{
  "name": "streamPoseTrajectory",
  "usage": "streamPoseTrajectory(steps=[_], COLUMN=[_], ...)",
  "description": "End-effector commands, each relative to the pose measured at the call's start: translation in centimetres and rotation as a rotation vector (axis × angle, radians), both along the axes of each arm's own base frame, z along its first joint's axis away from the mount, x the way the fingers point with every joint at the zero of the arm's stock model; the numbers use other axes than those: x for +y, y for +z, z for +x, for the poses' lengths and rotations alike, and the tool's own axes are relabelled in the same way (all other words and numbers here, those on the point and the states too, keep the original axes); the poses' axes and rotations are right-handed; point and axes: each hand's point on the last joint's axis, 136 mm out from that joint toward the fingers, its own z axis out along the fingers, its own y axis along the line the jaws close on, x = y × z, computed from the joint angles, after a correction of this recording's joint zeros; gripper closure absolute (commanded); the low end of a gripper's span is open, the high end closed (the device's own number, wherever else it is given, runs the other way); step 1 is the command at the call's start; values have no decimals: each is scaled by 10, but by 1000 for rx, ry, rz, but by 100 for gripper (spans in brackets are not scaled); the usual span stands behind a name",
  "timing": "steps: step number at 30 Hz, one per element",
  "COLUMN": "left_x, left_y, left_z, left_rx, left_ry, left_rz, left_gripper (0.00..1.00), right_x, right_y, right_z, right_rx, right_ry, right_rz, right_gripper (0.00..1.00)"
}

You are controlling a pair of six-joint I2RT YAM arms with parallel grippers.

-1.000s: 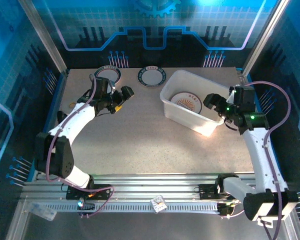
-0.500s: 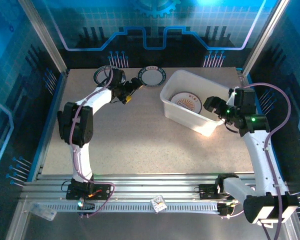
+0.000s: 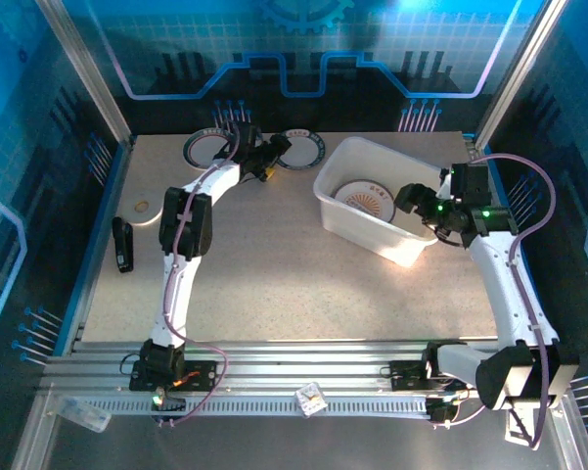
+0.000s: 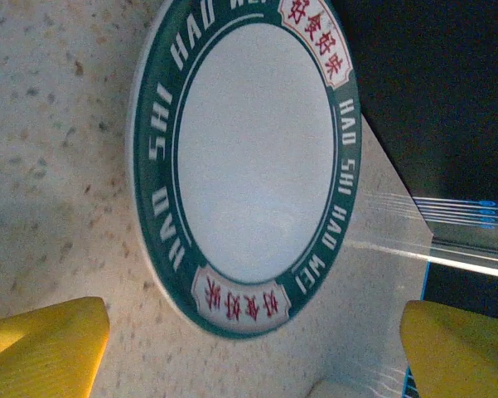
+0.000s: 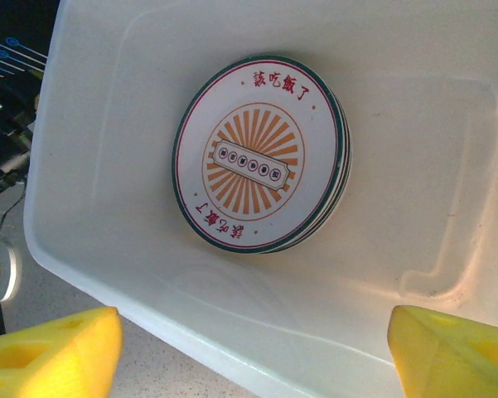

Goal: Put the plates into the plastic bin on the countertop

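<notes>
Two plates lie on the countertop at the back: a dark-rimmed one at the left and a green-rimmed one further right. In the left wrist view that second plate has a plain white centre and red characters on its rim. My left gripper is open just short of its near edge, touching nothing. The plastic bin holds a stack of plates topped by an orange sunburst one. My right gripper is open over the bin's near wall, empty.
A small cream disc and a black oblong object lie near the left edge of the countertop. The blue frame and dark back wall stand right behind the two plates. My left arm stretches far across the left half.
My left arm has reached out from the left plate to the green-rimmed plate beside the bin. The right gripper has hardly moved over the bin.
</notes>
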Motion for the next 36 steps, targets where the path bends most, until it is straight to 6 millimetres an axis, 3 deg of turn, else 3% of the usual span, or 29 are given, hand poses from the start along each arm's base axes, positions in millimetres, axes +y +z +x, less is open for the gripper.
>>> streamPoseTrajectory(steps=[1, 16, 24, 36], left_x=[-11, -12, -20, -21], left_y=[2, -36, -50, -38], left_z=[7, 14, 13, 9], left_rx=[3, 38, 57, 19], left_ry=[-4, 56, 58, 36], left_rz=[-22, 28, 27, 22], left_gripper=[10, 20, 51, 82], right_x=[1, 0, -4, -1], right_y=[11, 6, 2, -6], right_z=[4, 5, -5, -5], right_rx=[-17, 4, 12, 15], right_ry=[5, -4, -14, 4], right_rz=[-12, -26, -52, -37], right_gripper=[16, 18, 18, 18])
